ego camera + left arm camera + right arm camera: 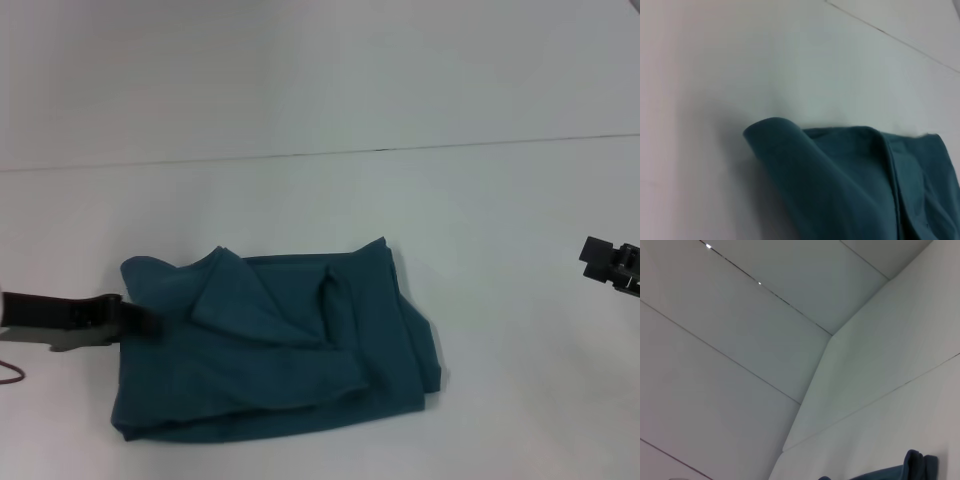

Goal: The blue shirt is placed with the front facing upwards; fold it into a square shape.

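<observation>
— Teal-blue cotton on white: where does the blue shirt (280,350) lie?

— Folded into a rough, rumpled rectangle on the white surface (400,200), toward the robot's left, layers overlapping on top and one corner curled upward.

— And the left hand (135,318)?

— It sits low at the shirt's left edge, touching the cloth; I cannot tell whether it grips.

— The right hand (612,264)?

— Well apart from the shirt, at the far right edge; its state is unclear.

Right gripper (612,265) half off-frame
</observation>
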Tool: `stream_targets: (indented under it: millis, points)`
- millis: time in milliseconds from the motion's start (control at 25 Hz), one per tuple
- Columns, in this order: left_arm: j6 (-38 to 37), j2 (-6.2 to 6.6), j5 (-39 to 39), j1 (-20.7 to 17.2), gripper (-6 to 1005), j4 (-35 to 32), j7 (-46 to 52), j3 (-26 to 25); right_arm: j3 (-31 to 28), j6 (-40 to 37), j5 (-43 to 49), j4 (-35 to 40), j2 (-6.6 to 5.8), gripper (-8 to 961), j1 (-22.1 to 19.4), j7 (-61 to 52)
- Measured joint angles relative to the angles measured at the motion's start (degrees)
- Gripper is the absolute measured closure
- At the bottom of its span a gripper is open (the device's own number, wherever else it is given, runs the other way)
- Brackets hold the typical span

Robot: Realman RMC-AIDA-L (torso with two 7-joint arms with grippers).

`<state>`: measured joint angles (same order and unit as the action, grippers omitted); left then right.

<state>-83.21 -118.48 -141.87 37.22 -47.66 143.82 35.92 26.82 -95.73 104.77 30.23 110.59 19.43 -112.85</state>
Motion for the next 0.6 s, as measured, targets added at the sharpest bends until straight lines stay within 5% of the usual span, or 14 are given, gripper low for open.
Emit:
stream_targets:
  millis: [240,600]
  points:
    - [-1.35,0.48,-1.89,-0.98,744,-2.98,2.39,-4.32,0.12,0.02,0.00,-0.11,-0.03,72,0.05,0.00]
    - [-5.93,0.18,6.27,-2.69,364,-4.55,0.30,-7.92,0.49,0.03,0.61,-0.08,-0.22,71,0.24,0.00]
